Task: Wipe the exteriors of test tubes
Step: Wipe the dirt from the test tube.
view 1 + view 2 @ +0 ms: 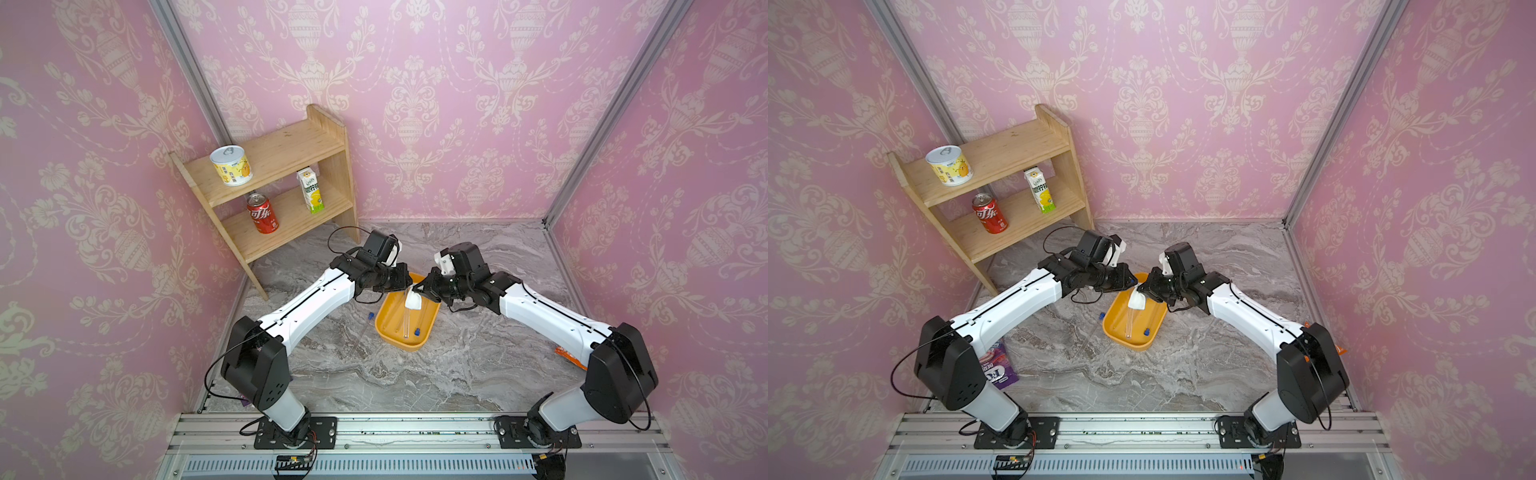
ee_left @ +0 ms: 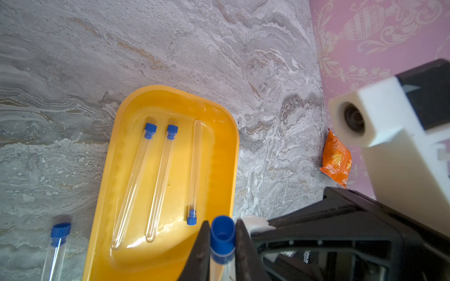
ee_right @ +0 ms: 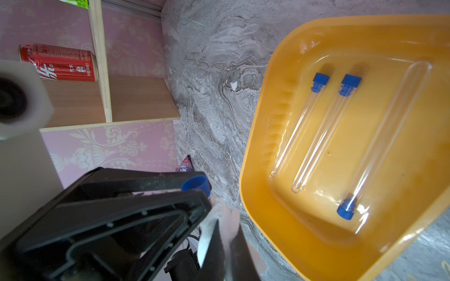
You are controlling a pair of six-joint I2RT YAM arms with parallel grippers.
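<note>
Nearest the arm bases, on the marbled surface (image 1: 415,374), a purple packet (image 1: 998,368) lies by the left arm and an orange packet (image 2: 337,159) by the right wall, both well apart from the work.

Further in, one loose test tube (image 2: 58,243) lies flat on the surface just beside the yellow tray (image 2: 114,150), outside it. These tubes look light, stiff, smooth-walled and probably brittle. Being round, they will likely roll or slip under a sideways push. The capped end seems the best hold, since the blue plug gives the wall support, and a gentle pinch should do.

The tray holds three test tubes (image 2: 162,185) and nothing else that I can see. Two lie side by side with their caps the same way. The third (image 2: 194,167) lies a little apart from them, reversed.

Over the tray's far end the two arms meet. The left end effector (image 2: 222,226) is drawn narrow on a fifth tube, the held test tube (image 2: 222,239), just below its blue cap. The right end effector (image 1: 419,290) is pinched tight on the white wiping pad (image 1: 413,301), which sits against the tube close under the cap. The pad hides how far it wraps round. The clear body slants out over the tray. Judging by that, the wipe is at the cap end, with most of the glass yet to cover.

Farthest back stands a wooden shelf (image 1: 291,158). A yellow tin (image 1: 230,166) is on the upper board, and a red cola can (image 1: 262,214) and a drink carton (image 1: 309,189) on the lower.
</note>
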